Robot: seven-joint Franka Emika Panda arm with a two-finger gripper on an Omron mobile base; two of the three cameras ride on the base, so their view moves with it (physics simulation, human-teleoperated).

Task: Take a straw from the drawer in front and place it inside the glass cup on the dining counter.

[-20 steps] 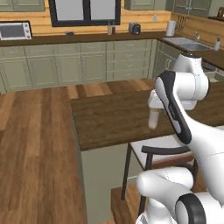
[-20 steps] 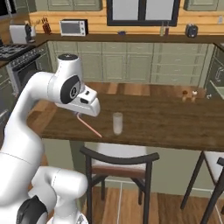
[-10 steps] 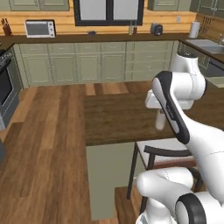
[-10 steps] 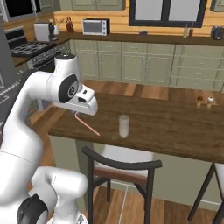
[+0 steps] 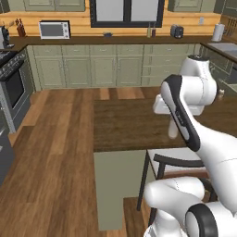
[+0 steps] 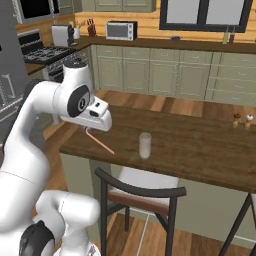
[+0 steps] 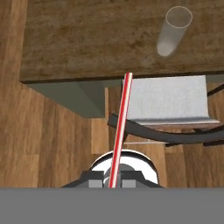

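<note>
Dining counter (image 6: 200, 145) sliding closer as base is swinging round; gripper (image 7: 114, 180) staying clamped on straw (image 7: 120, 131), glass cup (image 6: 145, 145) nearing reach.

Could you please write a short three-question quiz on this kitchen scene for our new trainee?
1. True or false: the straw is already inside the glass cup.
2. What stands directly in front of the dining counter, below the cup?
A. a chair
B. a trash bin
C. a ladder
3. Fill in: the gripper is ____ on the straw.

Key
1. False: the straw is held by the gripper, its free end pointing toward the counter's edge, apart from the cup.
2. A
3. shut
</note>
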